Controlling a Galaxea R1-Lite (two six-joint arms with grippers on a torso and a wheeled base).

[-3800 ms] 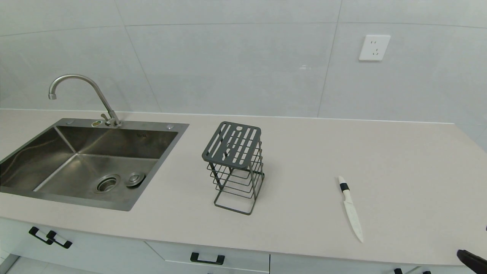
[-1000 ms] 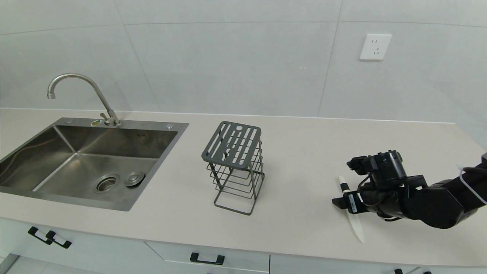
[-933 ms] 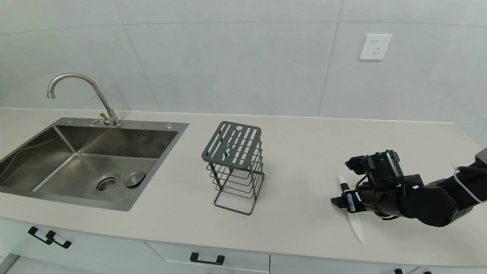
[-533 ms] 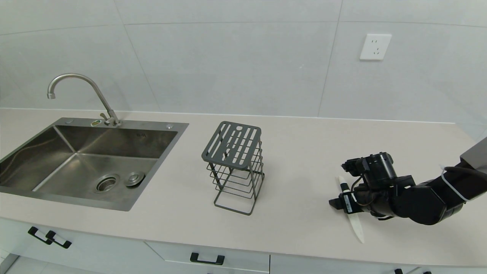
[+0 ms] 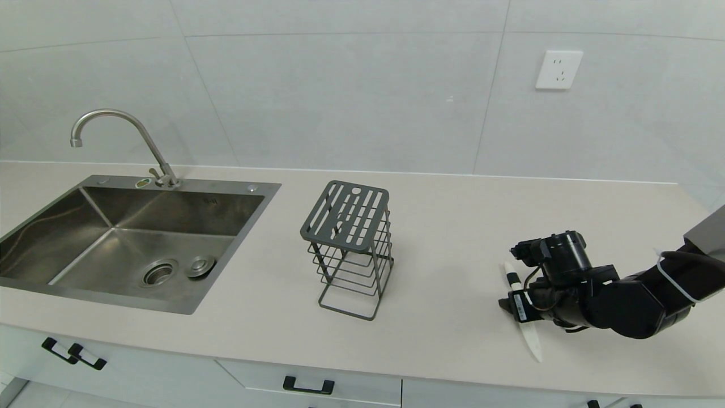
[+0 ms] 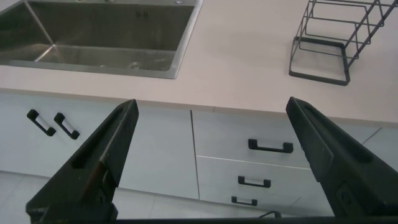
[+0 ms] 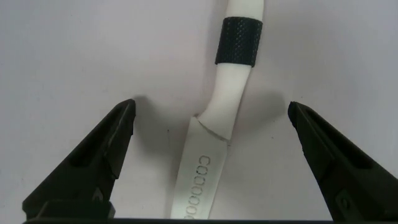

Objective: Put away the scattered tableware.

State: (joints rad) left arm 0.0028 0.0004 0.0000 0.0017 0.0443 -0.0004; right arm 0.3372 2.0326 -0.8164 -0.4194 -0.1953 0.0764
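A white knife (image 5: 531, 340) with a black band on its handle lies flat on the counter at the right. My right gripper (image 5: 517, 307) is low over it and open. One finger stands on each side of the knife (image 7: 224, 106), where the handle meets the blade, and neither touches it. A dark wire knife rack (image 5: 346, 218) with a slotted top stands upright mid-counter. My left gripper (image 6: 211, 104) is open with nothing in it, in front of the counter's front edge, facing the cabinet drawers, and the rack's foot (image 6: 320, 59) sits beyond it.
A steel sink (image 5: 170, 209) with a curved faucet (image 5: 107, 113) takes up the counter's left end. A wall socket (image 5: 558, 69) is on the tiles at the back right. Bare counter (image 5: 453, 238) lies between rack and knife. Drawer handles (image 6: 270, 147) run under the front edge.
My right arm has come in from the lower right and settled over the knife. In the last half second it sank a little closer. The knife and the rack have not moved.
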